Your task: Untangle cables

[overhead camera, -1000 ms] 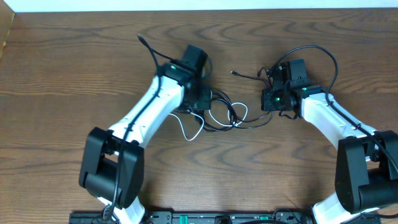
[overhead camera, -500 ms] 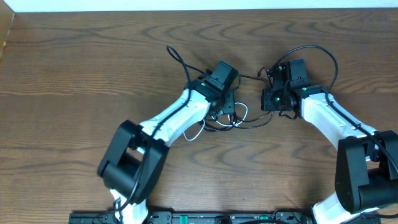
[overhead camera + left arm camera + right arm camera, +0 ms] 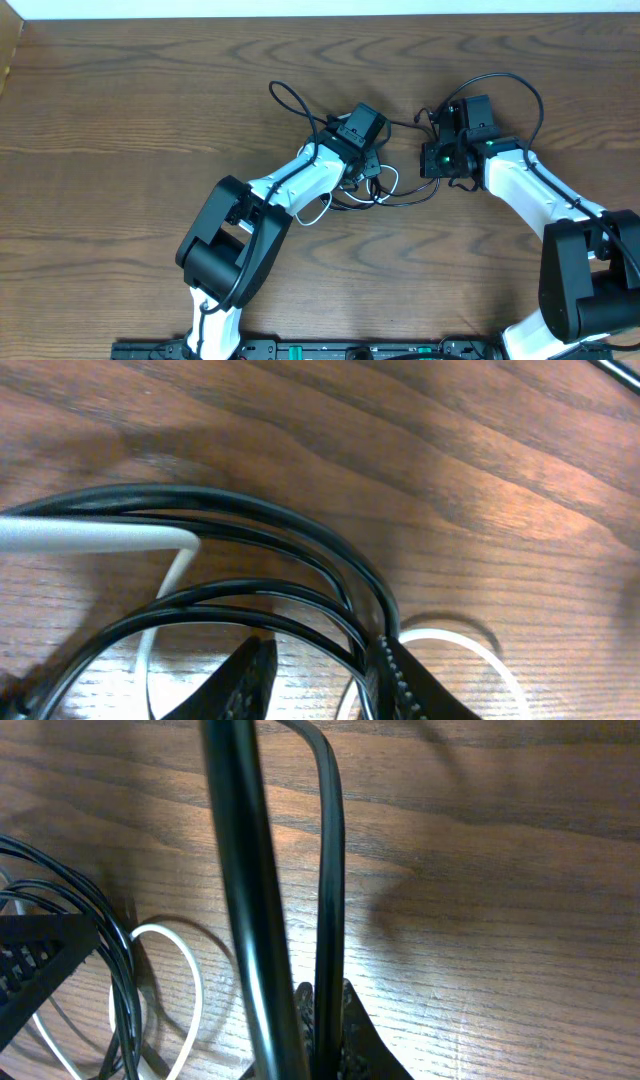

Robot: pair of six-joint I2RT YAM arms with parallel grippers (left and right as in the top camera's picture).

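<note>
The black cable (image 3: 412,198) and the white cable (image 3: 312,212) lie tangled in loops at mid-table. My left gripper (image 3: 368,170) hangs over the tangle's top. In the left wrist view the gripper (image 3: 323,650) is open, with bare wood showing between the jaws. Several black cable (image 3: 250,510) strands curve past its right finger (image 3: 400,685), and a white cable (image 3: 90,535) crosses at left. My right gripper (image 3: 430,160) sits right of the tangle. In the right wrist view the gripper (image 3: 325,995) is shut on a black cable (image 3: 330,870) strand rising from its jaws, with a white cable (image 3: 190,960) loop to its left.
The left arm's own black wire (image 3: 285,98) loops behind its wrist, and the right arm's wire (image 3: 520,85) arcs over its wrist. A thick black cord (image 3: 240,870) stands close in front of the right wrist camera. Brown wooden table (image 3: 120,120) all round.
The left arm has swung right from the tangle's left side to its top, and its jaws have narrowed. The right arm and its grip have not moved.
</note>
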